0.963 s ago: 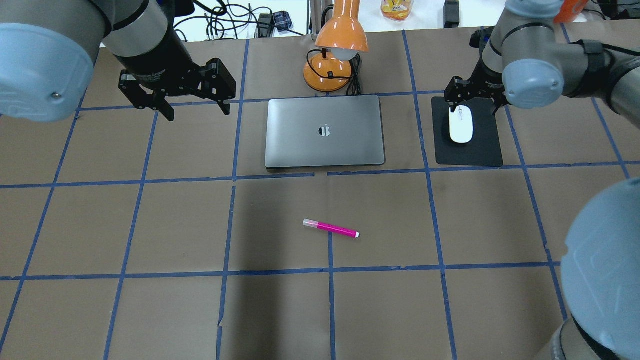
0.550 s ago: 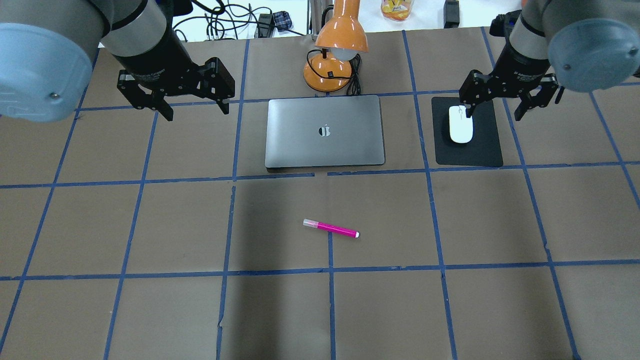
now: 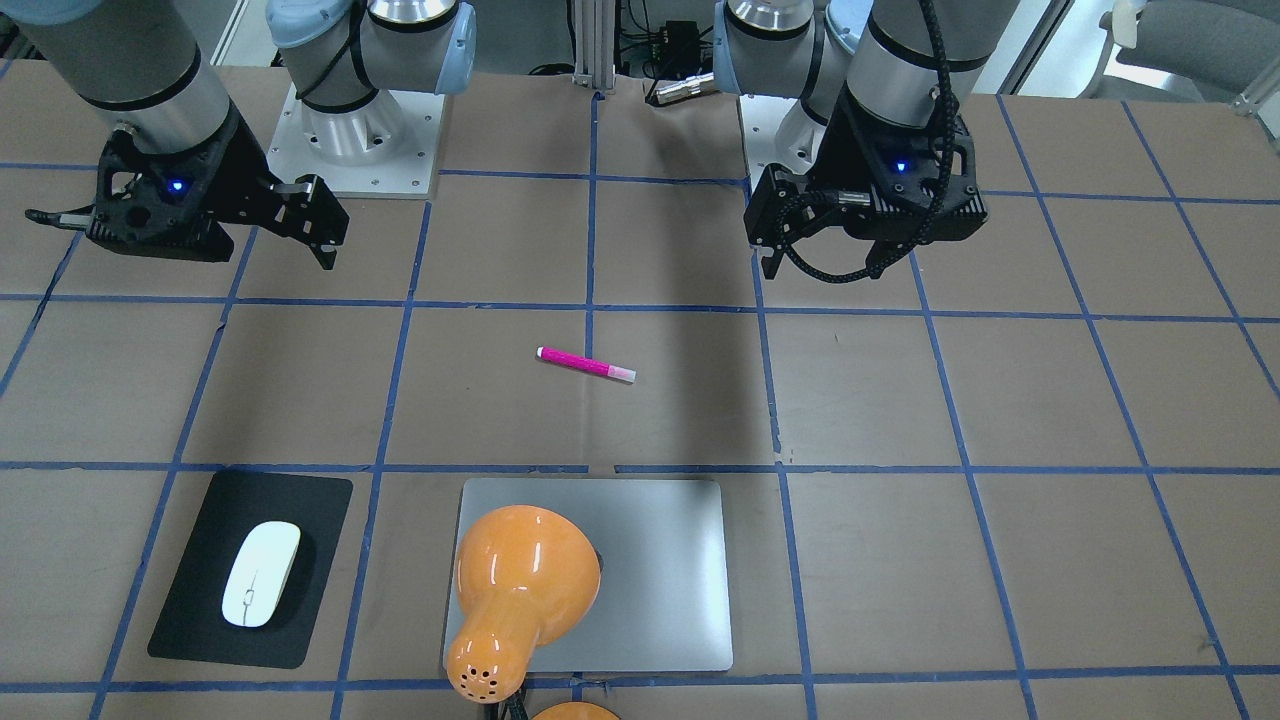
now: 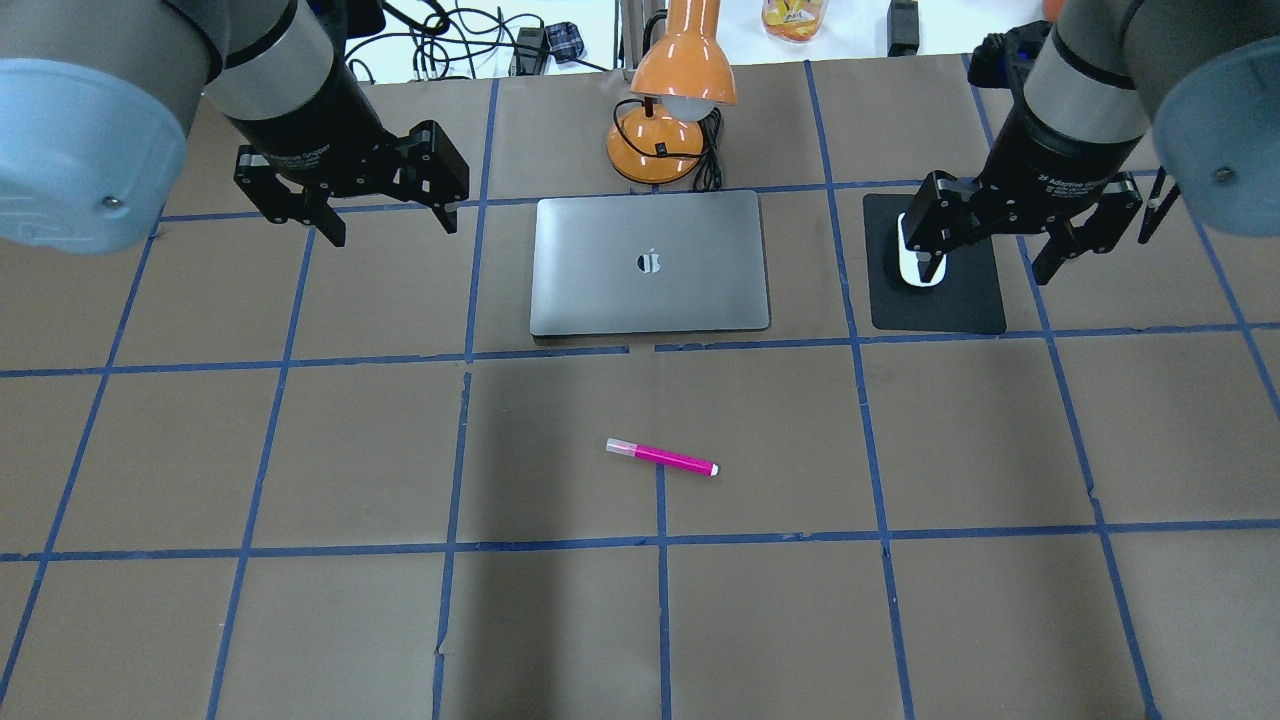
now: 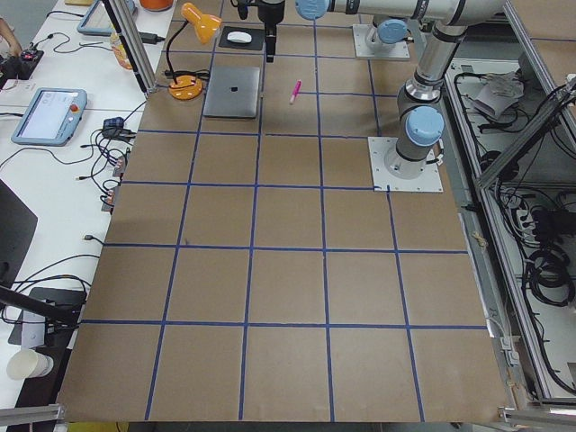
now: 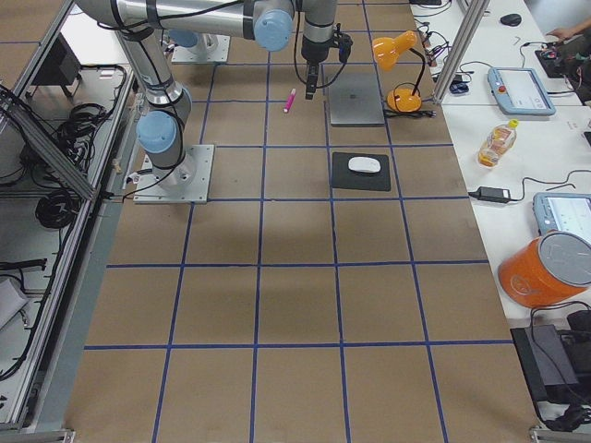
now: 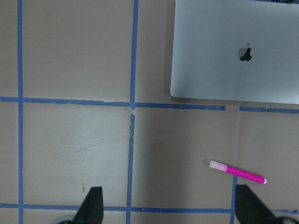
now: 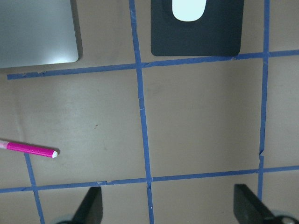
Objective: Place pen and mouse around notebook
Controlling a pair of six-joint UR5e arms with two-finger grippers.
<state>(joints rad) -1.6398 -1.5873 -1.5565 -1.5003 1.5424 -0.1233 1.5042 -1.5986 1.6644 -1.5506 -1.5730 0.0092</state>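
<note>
Short magenta-pink pen (image 4: 661, 458) w/ pale cap lies flat on robot's side of silver-grey metal notebook (image 4: 650, 262), apart from it. Small white oval mouse (image 3: 260, 574) on black rect. mat (image 3: 190, 620) at notebook's right. Front view shows mouse whole; overhead, finger of right gripper (image 4: 988, 272) hides most of it. Right gripper and left gripper (image 4: 392, 228) both spread wide, holding nothing.

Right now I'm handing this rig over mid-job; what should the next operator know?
Left gripper: open, empty, hovering left of the notebook.
Right gripper: open, empty, raised clear of the mouse.
Mouse sits on the black mat right of the notebook: looks done.
The pen lies loose on the table, robot side of the notebook, ungrasped.
Left: pick up the pen, set it by the notebook.
</note>
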